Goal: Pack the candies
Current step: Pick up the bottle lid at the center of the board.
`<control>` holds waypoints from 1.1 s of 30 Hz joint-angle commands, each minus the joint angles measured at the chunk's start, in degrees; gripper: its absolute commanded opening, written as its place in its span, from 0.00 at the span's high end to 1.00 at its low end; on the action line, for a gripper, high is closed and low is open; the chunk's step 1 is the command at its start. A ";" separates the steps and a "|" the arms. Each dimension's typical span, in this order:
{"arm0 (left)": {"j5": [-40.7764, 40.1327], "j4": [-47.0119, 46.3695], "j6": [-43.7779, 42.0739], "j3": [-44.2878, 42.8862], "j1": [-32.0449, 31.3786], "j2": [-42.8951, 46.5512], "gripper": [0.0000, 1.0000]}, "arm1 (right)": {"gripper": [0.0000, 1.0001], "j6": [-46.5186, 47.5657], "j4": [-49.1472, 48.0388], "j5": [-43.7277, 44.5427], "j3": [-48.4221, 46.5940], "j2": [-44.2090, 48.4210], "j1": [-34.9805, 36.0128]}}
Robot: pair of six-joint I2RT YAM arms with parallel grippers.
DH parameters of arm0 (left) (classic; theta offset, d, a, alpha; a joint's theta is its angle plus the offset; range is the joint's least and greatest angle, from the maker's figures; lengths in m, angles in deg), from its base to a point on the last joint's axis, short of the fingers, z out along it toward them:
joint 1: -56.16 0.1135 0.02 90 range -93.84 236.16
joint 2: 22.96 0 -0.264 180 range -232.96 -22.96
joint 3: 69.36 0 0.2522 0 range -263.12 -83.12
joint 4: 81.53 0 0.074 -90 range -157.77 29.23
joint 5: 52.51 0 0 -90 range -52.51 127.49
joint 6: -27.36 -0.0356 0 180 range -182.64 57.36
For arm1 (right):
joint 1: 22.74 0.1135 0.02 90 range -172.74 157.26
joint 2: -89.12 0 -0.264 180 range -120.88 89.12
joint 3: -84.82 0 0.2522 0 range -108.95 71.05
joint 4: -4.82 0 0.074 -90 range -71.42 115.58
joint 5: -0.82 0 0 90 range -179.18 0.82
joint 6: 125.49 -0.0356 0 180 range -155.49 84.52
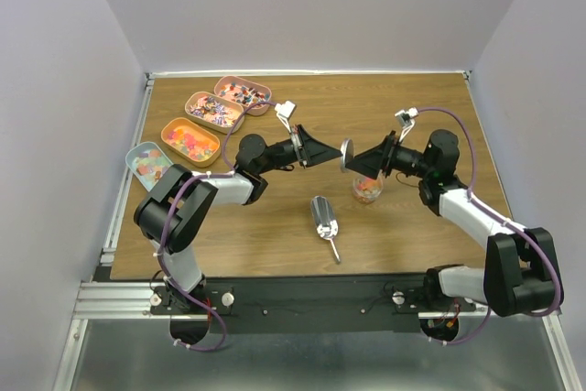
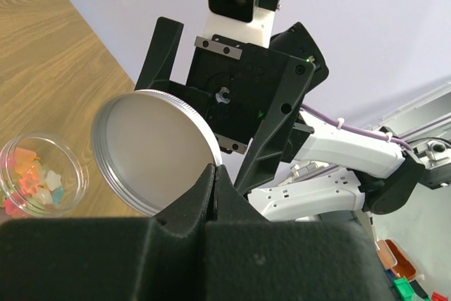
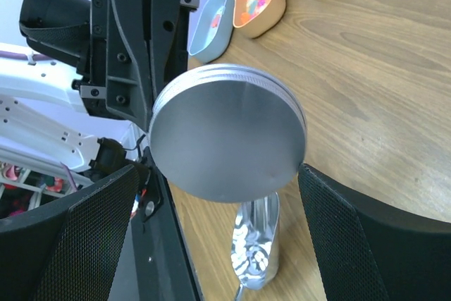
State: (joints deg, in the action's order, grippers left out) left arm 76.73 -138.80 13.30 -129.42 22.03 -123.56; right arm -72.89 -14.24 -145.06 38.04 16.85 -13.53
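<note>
My left gripper [image 1: 334, 155] is shut on the rim of a round silver lid [image 1: 346, 155] and holds it upright in the air; the pinch shows in the left wrist view [image 2: 213, 174] with the lid [image 2: 151, 149]. My right gripper [image 1: 359, 160] faces it, open, with its fingers either side of the lid [image 3: 225, 139]. A small clear jar [image 1: 367, 191] with orange, pink and pastel candies [image 2: 39, 177] stands on the table below the right gripper.
A silver scoop [image 1: 324, 218] lies on the table in front of the jar and also shows in the right wrist view [image 3: 257, 244]. Several oval tins of candies [image 1: 189, 141] line the far left, from pink [image 1: 243, 93] to blue [image 1: 148, 164].
</note>
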 commanded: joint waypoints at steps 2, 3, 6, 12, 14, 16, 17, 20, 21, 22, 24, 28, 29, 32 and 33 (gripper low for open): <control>-0.40 -0.17 -1.06 -0.45 -0.06 1.37 1.00 | 0.00 2.51 1.35 -0.99 -3.11 -1.82 1.25; -0.40 -0.17 -1.15 -0.54 -0.06 1.37 1.00 | 0.00 2.52 1.61 -0.73 -3.20 -2.00 1.33; -0.22 -0.17 -1.15 -0.63 -0.06 1.54 1.00 | 0.00 2.60 2.23 0.42 -3.28 -2.70 1.42; 0.04 -0.08 -1.23 -0.54 -0.15 1.63 1.00 | 0.00 4.45 4.86 2.44 -3.72 -3.40 1.60; 0.22 -0.08 -1.32 -0.45 -0.15 1.63 1.00 | 0.00 4.62 4.87 2.09 -3.81 -3.49 1.60; 0.22 0.01 -1.41 -0.45 -0.06 1.63 1.00 | 0.00 4.62 4.78 1.74 -4.16 -3.40 1.68; 0.13 0.01 -1.41 -0.45 -0.06 1.54 1.00 | 0.00 4.62 4.87 1.56 -4.25 -3.23 1.69; 0.39 0.18 -1.59 -0.54 -0.15 1.54 1.00 | 0.00 4.89 4.96 0.78 -4.78 -3.05 1.69; 0.48 0.18 -1.59 -0.54 -0.15 1.46 1.00 | 0.00 4.98 4.87 0.51 -4.87 -3.14 1.60; 0.48 0.18 -1.59 -0.63 -0.23 1.46 1.00 | 0.00 4.98 4.87 0.42 -4.95 -3.23 1.68; 0.75 0.18 -1.59 -0.89 -0.24 1.46 1.00 | 0.00 5.15 4.87 -0.28 -5.22 -3.58 1.60; 1.01 0.18 -1.59 -0.98 -0.41 1.54 1.00 | 0.00 5.50 4.87 -1.34 -5.74 -3.49 1.69; 1.01 0.18 -1.59 -1.07 -0.50 1.46 1.00 | 0.00 5.50 4.87 -1.51 -5.83 -3.49 1.69; 1.18 0.27 -1.59 -1.16 -0.67 1.46 1.00 | 0.00 5.68 4.87 -1.60 -5.92 -3.49 1.69; 1.10 0.27 -1.59 -1.16 -0.76 1.37 1.00 | 0.00 5.68 4.87 -1.60 -5.92 -3.49 1.69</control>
State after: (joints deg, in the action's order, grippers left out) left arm 76.80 -138.32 12.58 -129.44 21.83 -123.56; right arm -68.50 -9.80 -145.01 33.73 13.77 -12.29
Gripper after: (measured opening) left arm 0.004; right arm 0.998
